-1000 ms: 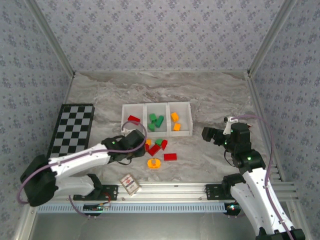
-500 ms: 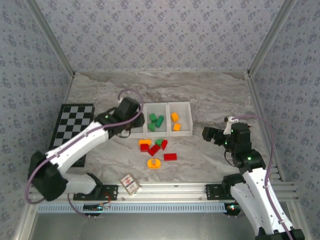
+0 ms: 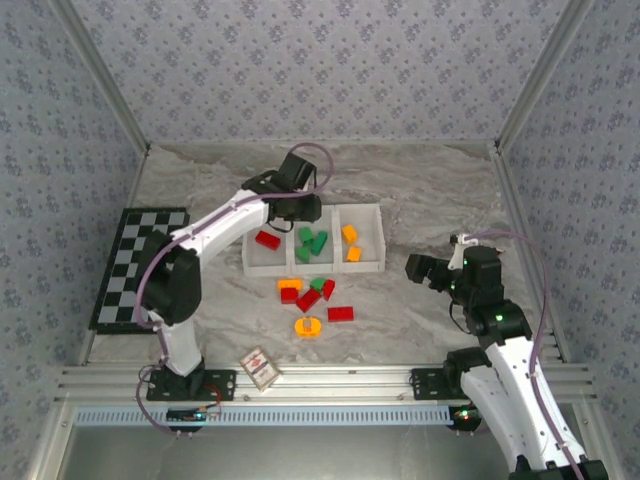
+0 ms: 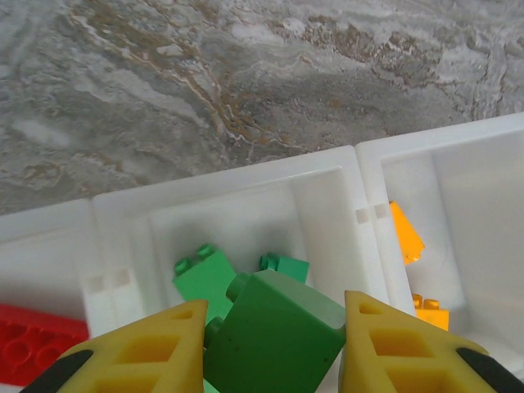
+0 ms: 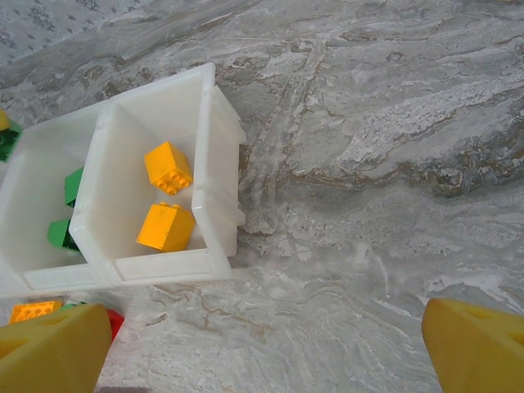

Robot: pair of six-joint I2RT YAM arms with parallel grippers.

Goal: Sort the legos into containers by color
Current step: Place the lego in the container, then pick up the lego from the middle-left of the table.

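An orange ring (image 3: 308, 325) and glossy studded bricks (image 3: 312, 292) in red, green and orange lie loose on the veined, marble-look surface (image 3: 420, 180), in front of the white plastic three-bin tray (image 3: 365, 267). Right of the tray, the right fingers (image 3: 418, 269) gape wide and hold nothing. Over the middle bin (image 4: 246, 213), the left fingers (image 3: 298, 208) pinch a blocky green brick (image 4: 278, 323) above other green ones.

We've got a white three-bin tray (image 3: 366, 267): one red brick (image 3: 267, 239) flat in the left bin, a few green bricks (image 3: 312, 243) in the middle, two orange bricks (image 3: 349, 234) on the right. Another green brick (image 4: 274, 332) hangs over the middle bin. Just in front, a loose pile (image 3: 308, 297) of mixed bricks and an orange ring (image 3: 308, 326).
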